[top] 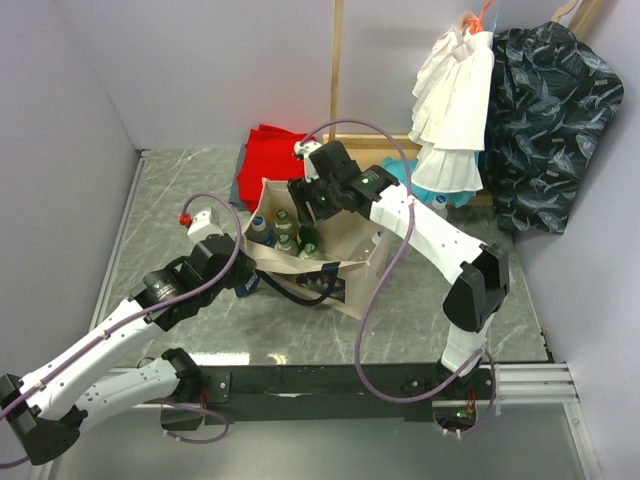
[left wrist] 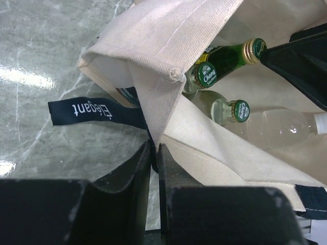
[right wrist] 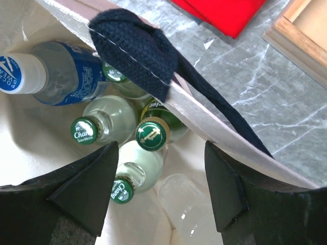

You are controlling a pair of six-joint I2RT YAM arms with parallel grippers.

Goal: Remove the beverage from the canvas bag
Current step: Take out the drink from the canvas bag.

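the boxy beige canvas bag (top: 368, 262) stands mid-tabletop, mouth agape, with glass and plastic bottles crowded inside. the left tool (left wrist: 155, 153) is pinched shut on the bag's soft rim, seemingly to steady it. the right tool (right wrist: 161, 168) hangs partly open, gripping nothing, over the green glass bottle with a gold-rimmed green cap (right wrist: 152, 133). that bottle is likely heavy, slick and breakable, so best taken at the neck. the grey marbled tabletop (top: 180, 190) looks smooth; pale walls surround it, and a red folded cloth (top: 268, 160) lies behind.

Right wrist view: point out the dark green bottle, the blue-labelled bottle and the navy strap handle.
dark green bottle (right wrist: 152, 135), right wrist view, on its cap.
blue-labelled bottle (right wrist: 72, 76), right wrist view, on its label.
navy strap handle (right wrist: 133, 51), right wrist view, on its folded end.
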